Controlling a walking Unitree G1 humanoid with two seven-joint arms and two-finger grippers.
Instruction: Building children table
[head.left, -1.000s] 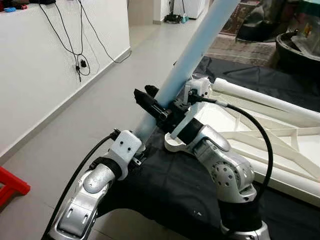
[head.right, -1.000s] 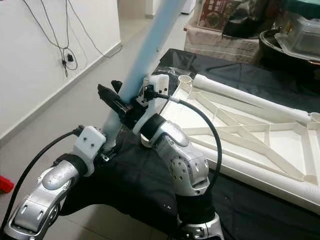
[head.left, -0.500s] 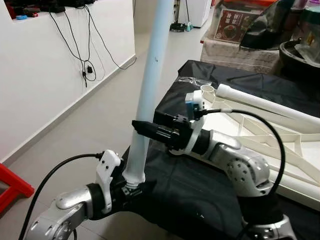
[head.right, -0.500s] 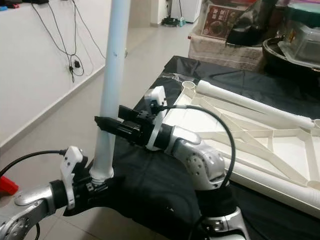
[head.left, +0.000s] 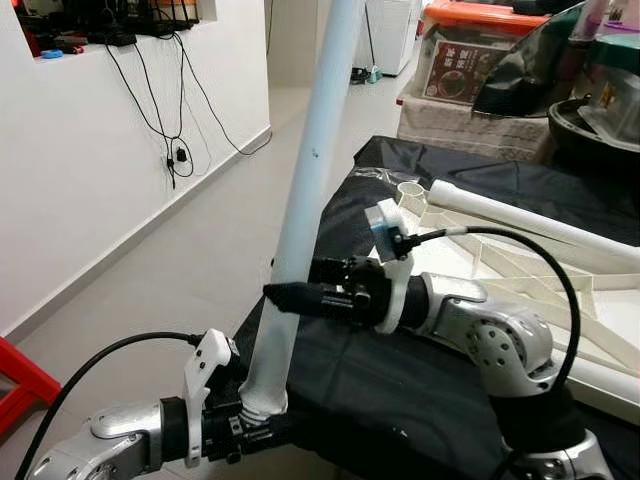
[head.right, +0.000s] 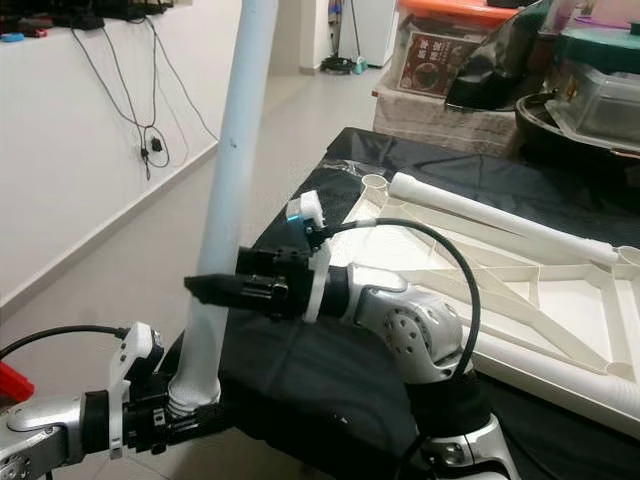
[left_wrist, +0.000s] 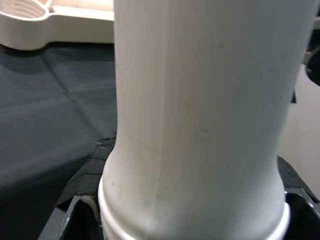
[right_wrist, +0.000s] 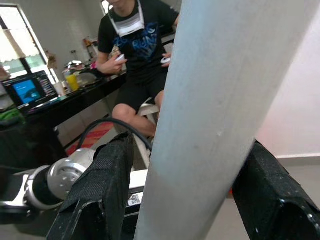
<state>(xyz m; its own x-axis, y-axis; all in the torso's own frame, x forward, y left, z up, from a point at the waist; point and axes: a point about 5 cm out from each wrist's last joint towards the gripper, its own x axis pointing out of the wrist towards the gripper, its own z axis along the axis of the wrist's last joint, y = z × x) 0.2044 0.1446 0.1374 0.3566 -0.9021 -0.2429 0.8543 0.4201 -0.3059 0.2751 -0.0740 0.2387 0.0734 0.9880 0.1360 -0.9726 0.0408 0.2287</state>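
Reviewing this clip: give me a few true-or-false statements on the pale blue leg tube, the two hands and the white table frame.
1. The long pale blue plastic leg tube stands nearly upright. True.
2. The left hand grips the tube at its lower end. True.
3. The right hand rests on the white plastic table frame. False: it is open around the tube above the left hand.
4. The table frame lies on a black cloth. True.
5. The tube is already seated in the frame's corner socket. False: it is held apart from the frame.

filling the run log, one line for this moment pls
left gripper: grips base of long white plastic table leg | right gripper: open around mid-leg | leg: near upright
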